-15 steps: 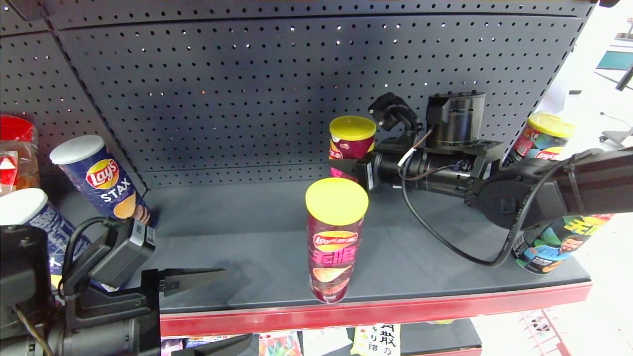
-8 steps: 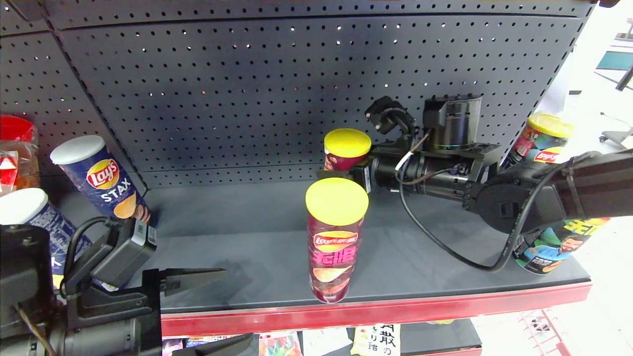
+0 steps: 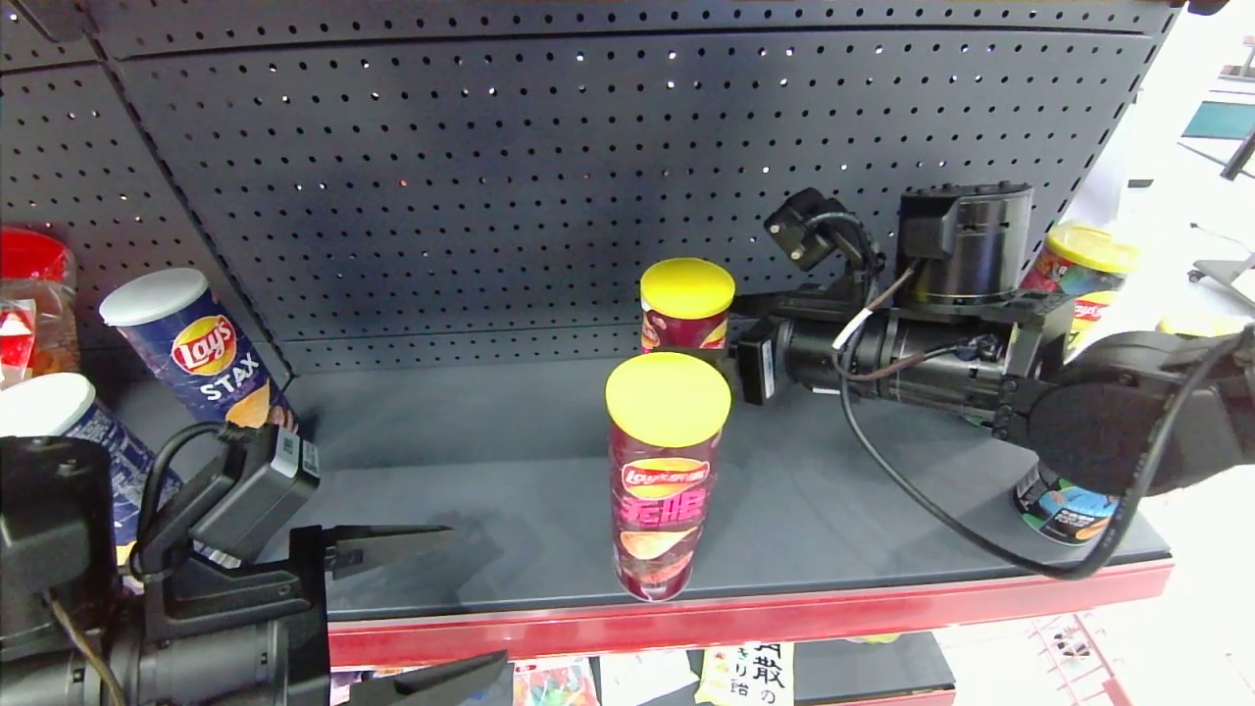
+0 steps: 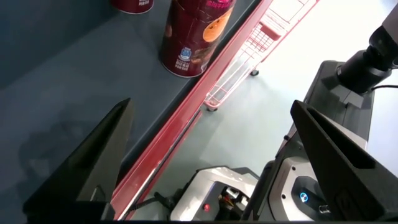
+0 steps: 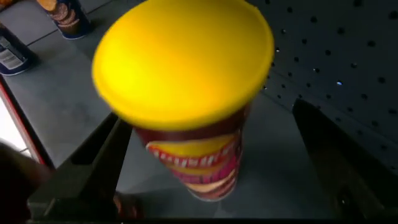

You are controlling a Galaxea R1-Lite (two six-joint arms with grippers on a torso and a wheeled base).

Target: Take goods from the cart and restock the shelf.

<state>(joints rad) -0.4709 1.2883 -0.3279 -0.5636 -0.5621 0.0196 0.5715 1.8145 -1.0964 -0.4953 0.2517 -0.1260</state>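
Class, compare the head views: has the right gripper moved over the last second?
Yes. Against the front chip can, which has stayed put, the right gripper has drawn back toward the robot's right, easing back from the rear chip can.

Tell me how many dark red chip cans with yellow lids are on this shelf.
2. One can stands at the front edge of the shelf; the other can stands behind it, by the right gripper. The arm may hide more.

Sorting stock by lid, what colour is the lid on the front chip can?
Yellow lid on the front chip can, clearest in the head view.
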